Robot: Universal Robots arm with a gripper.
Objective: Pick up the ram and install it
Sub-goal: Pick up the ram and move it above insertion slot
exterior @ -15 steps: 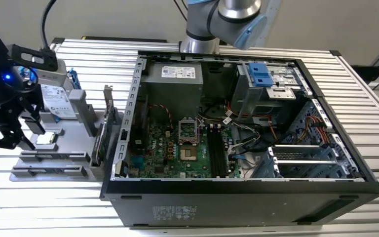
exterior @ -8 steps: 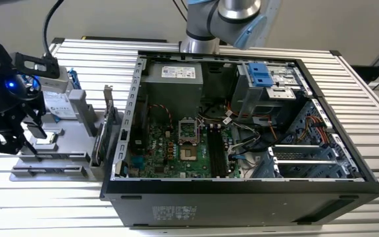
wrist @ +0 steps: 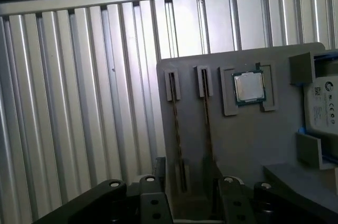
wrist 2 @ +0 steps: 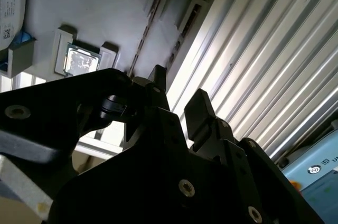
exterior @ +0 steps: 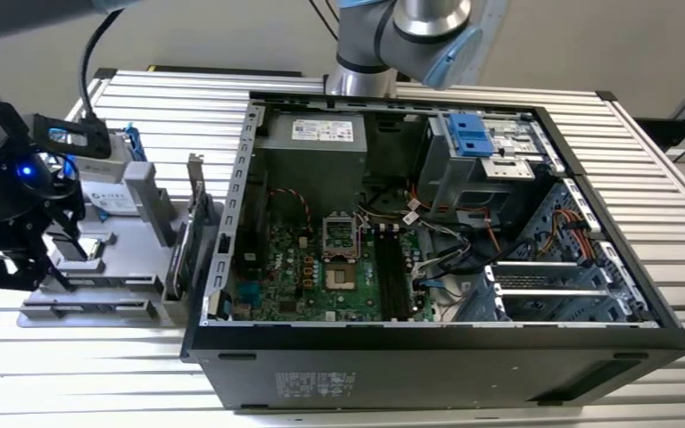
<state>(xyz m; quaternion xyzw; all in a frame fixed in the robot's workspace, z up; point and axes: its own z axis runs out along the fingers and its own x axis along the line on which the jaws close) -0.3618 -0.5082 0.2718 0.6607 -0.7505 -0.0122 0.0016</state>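
Your black gripper (wrist: 190, 188), jaws spread and empty, hangs over the grey tray (wrist: 248, 145), where the thin dark ram stick (wrist: 207, 123) stands on edge, running lengthwise straight out from between them.

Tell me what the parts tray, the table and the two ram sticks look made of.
Parts tray: matte, uniform grey, probably plastic, possibly printed.
Table: bare ribbed metal with bright streaky glints, likely aluminium profile.
Ram sticks: seen edge-on, thin dark board with brownish speckle, presumably circuit laminate.
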